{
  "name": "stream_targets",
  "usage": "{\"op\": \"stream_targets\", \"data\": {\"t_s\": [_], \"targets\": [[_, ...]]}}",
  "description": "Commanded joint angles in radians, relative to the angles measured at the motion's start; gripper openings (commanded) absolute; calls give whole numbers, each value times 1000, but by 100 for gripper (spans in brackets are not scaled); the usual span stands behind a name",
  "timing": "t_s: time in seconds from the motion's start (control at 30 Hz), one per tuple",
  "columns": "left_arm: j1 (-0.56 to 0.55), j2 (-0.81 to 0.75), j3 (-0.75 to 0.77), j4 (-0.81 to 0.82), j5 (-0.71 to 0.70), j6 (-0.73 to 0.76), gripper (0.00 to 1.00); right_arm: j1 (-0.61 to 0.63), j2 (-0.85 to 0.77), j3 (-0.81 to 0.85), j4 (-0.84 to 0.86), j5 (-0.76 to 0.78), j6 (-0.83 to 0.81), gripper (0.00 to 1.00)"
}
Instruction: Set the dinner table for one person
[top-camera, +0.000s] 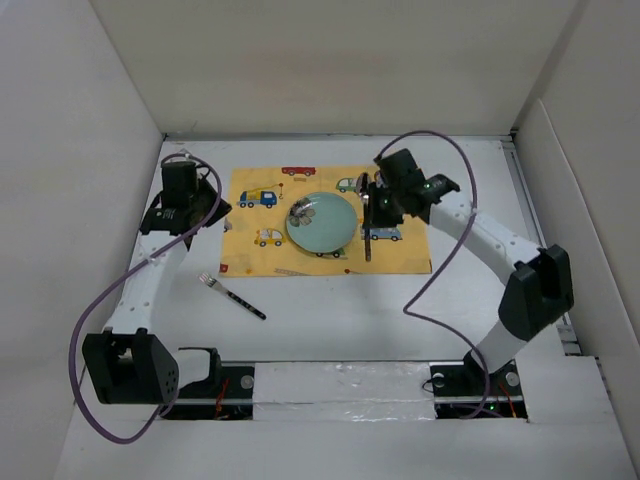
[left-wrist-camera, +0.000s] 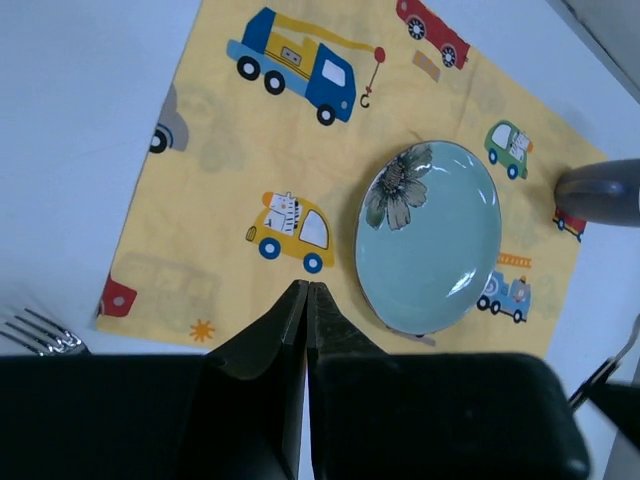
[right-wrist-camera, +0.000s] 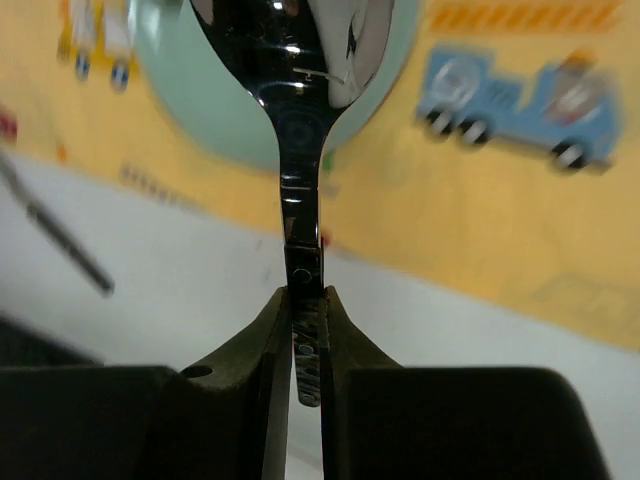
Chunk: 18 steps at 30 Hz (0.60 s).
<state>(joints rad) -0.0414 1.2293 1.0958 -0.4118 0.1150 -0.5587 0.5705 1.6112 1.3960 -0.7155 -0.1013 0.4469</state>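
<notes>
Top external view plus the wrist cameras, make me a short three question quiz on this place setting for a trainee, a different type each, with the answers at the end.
1. True or false: the fork lies on the placemat.
2. Multiple choice: what does the right gripper hold? A a knife; B a spoon; C nothing.
3. Fill the gap: the left gripper is empty and ____ (open or shut).

Key
1. False: it lies on the bare dinner table, off the placemat's near left corner.
2. B: the spoon has its handle clamped between the fingers.
3. Shut.
</notes>
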Motion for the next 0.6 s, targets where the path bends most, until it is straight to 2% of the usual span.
{"op": "stream_targets", "data": {"t_s": [0.0,0.17,0.43,0.47,0.57], "targets": [[3,-76,-30,-30,-77,-46,0,-92,156,128,30,44,-13,0],[3,-82,-109,-125,-147,-104,0,-170,390,344,21,52,-36,0],[3,-93,-166,-222,-121,-173,0,-170,483,368,19,25,-50,0],[3,-90,-184,-231,-83,-181,10,-170,492,371,18,25,-50,0],[3,-80,-226,-268,-52,-199,26,-170,533,400,1,20,-50,0]]}}
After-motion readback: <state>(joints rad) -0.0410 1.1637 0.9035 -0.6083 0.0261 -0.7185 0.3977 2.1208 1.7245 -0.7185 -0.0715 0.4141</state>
